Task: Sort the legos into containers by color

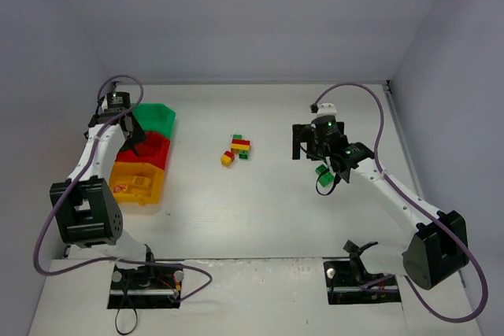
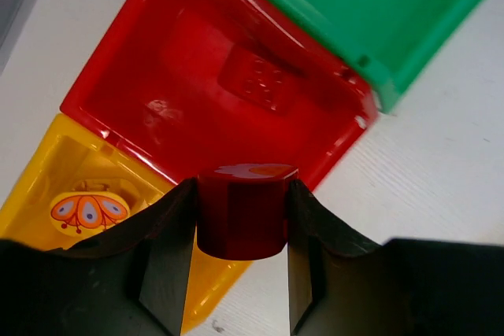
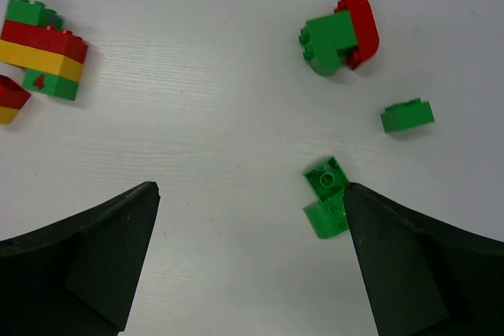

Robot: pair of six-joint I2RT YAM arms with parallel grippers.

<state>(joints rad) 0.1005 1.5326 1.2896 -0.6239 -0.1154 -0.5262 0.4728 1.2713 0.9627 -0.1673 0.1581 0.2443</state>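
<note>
White counter [image 1: 260, 218], three containers [image 1: 153, 164] on its left, loose legos [image 1: 239, 147] at centre and right.

On my feed the containers sit touching in a row along the left side. The green container [image 1: 161, 116] is farthest from the arm bases, the red container [image 1: 153, 149] is in the middle, and the yellow container [image 1: 142, 184] is nearest. Near the centre I see a mixed stack [image 3: 43, 49] banded green, red, yellow, green, with a red-and-yellow piece [image 3: 9, 100] just beside it. Well apart to the right lie a green-and-red piece [image 3: 339, 37] and a single green brick [image 3: 407, 115] near it. Closer to me, a green pair [image 3: 327, 194] lies with its two bricks touching each other.
</note>
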